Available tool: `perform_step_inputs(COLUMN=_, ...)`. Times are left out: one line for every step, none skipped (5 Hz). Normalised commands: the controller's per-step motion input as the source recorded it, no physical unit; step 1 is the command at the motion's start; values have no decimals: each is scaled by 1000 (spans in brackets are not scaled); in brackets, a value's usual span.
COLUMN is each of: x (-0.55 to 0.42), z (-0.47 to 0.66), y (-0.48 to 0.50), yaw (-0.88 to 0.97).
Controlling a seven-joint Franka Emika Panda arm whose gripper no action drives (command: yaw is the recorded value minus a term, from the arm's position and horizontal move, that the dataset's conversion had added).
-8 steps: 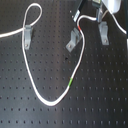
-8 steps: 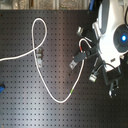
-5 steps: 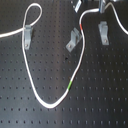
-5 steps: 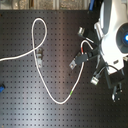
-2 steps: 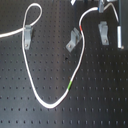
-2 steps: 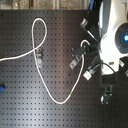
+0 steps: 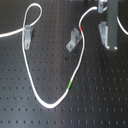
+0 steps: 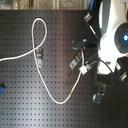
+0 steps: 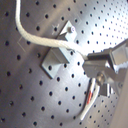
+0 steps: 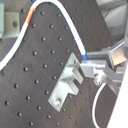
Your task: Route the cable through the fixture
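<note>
While the gripper (image 10: 92, 64) pinches the cable (image 7: 79, 55) just over a grey clip (image 10: 67, 84), the thin white cord runs past a red mark (image 7: 81, 30), dips to a green band (image 7: 71, 85), then loops beside another clip (image 7: 27, 35) on the table (image 7: 100, 100).

Here's the arm (image 8: 112, 30) in the second exterior view: glossy white shell, dark joint bands, a round blue light glowing on its side (bright, hard to miss). In both wrist views the gripper (image 10: 100, 70) shows grey metal fingers (image 9: 102, 62), blocky, with small screws.
</note>
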Motion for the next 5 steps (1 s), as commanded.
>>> perform_step_inputs(x=-12, z=11, y=53, yaw=497)
perform_step_inputs(x=19, z=1, y=361, yaw=74)
perform_step_inputs(x=84, z=1, y=354, yaw=-23)
perform_step_inputs(x=9, z=0, y=35, yaw=0)
perform_step_inputs(x=-83, z=129, y=293, yaw=34)
